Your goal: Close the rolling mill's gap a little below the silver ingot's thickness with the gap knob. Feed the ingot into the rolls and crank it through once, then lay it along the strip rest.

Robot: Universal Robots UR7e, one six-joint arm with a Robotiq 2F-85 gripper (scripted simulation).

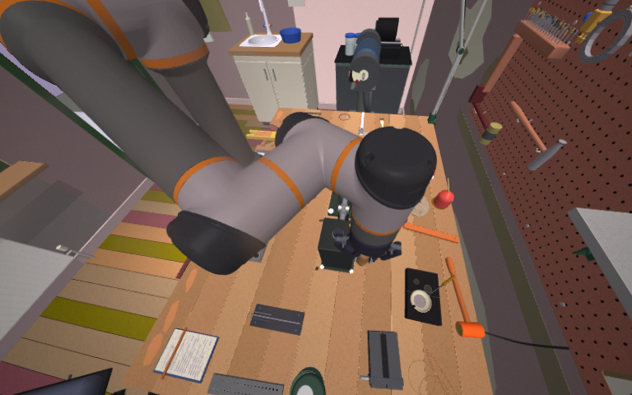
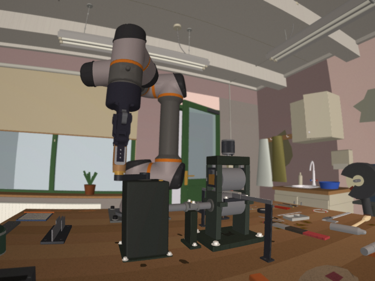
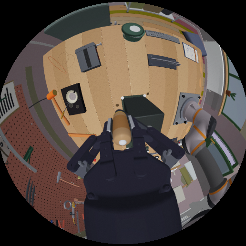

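The crank's wooden handle (image 3: pixel 121 130) stands upright between the two fingers of my gripper (image 3: pixel 120 126), which grips it from above, over the top of the dark gearbox (image 2: pixel 145 218). A shaft runs from the gearbox to the rolling mill (image 2: pixel 228 196), whose two grey rolls sit in a dark green frame. The black gap knob (image 2: pixel 228 147) stands on top of the frame. A thin grey strip (image 2: pixel 251 198), the ingot as far as I can tell, lies on the strip rest on the mill's right side. My arm hides most of the mill from the side camera.
Behind the mill the bench carries scattered hand tools, with a sink cabinet (image 2: pixel 311 193) and a grinder (image 2: pixel 358 181) beyond. A pegboard wall (image 1: pixel 559 153) runs along the right. An orange mallet (image 1: pixel 463 303), a black plate (image 1: pixel 423 296), a draw bench (image 1: pixel 385 359) and a notebook (image 1: pixel 186 354) lie toward the front.
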